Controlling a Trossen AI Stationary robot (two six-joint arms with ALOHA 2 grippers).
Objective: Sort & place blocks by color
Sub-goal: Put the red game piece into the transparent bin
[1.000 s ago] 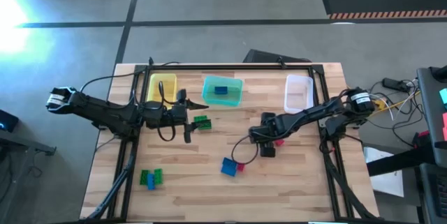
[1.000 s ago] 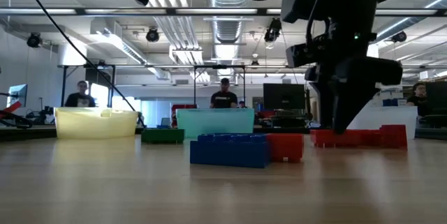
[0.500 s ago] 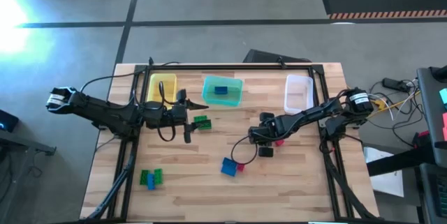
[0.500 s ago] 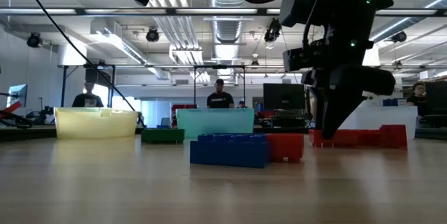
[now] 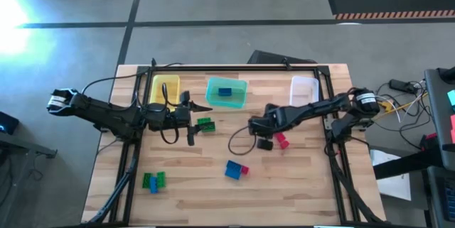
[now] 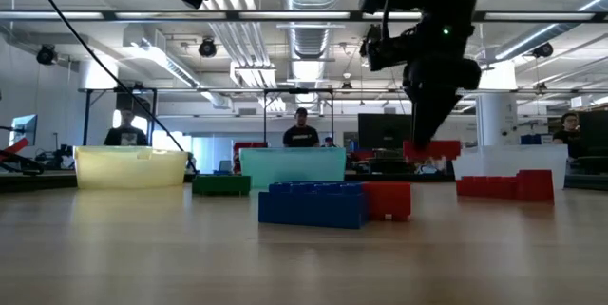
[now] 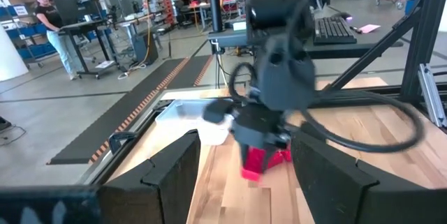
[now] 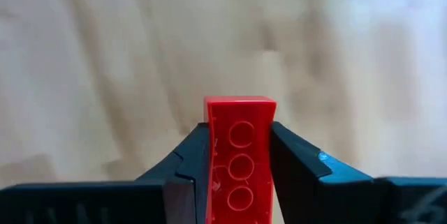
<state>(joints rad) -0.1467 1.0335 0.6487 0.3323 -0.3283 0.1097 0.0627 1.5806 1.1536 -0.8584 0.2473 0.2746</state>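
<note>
Wooden-slat worktop [image 5: 185, 192] in an open lab; three bins along the far edge: yellow bin [image 5: 165, 87], teal bin [image 5: 226, 92] with a blue block [image 5: 225, 92] already inside, clear bin [image 5: 303, 94]. Right hand [image 5: 264, 135] hangs mid-worktop, clenched on a red block [image 8: 239, 161]; low view shows the block clear of the surface. Another red block [image 5: 281, 140] lies just beside that hand. Blue-and-red pair [image 5: 235, 169] nearer the front; green blocks [image 5: 205, 124] near the left hand [image 5: 190, 119], more green and blue at front left [image 5: 153, 180]. Left hand hovers between yellow and teal bins, fingers apart, holding nothing. Judgement: carry step. Blue sits in teal, so red probably goes to the clear or yellow bin. Keep grip firm, hold height over the rim, centre above the bin before letting go.
</note>
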